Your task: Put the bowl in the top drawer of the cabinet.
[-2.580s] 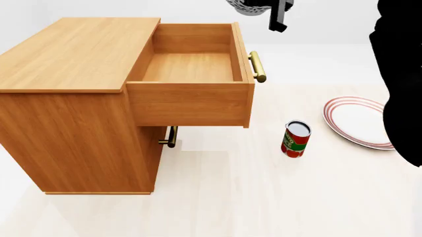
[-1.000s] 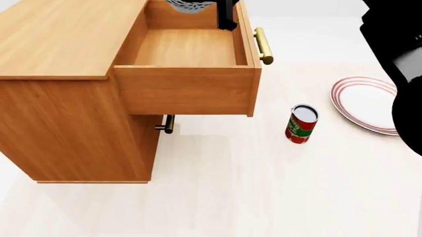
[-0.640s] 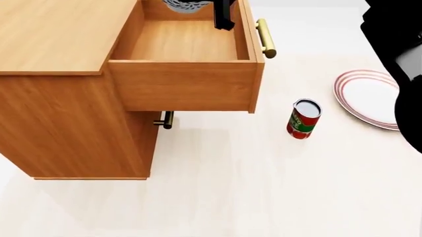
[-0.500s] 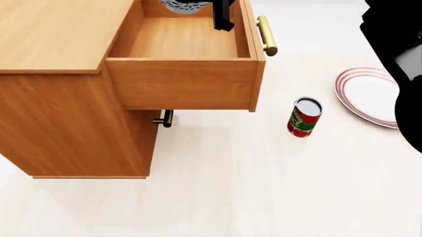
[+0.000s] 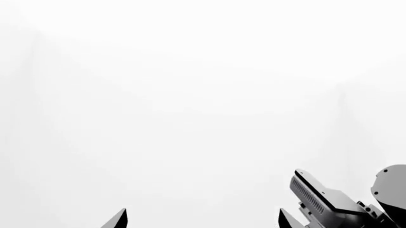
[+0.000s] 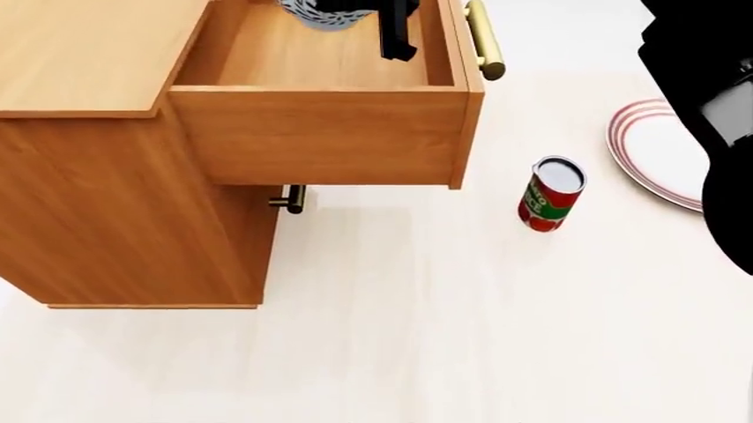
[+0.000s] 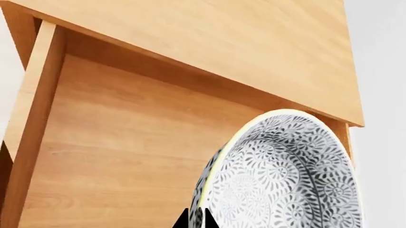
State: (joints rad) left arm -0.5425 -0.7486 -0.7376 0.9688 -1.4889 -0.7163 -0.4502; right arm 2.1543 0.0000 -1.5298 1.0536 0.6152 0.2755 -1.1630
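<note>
Over the top drawer [image 6: 324,132] — gripped bowl [image 7: 285,175]

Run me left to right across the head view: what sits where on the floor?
Cabinet → its pulled-out top drawer → can → plate.

A red tin can [image 6: 551,194] with a pale top stands upright on the pale floor [image 6: 471,335], well apart from a flat white plate [image 6: 654,155] with red rings at its rim.
</note>
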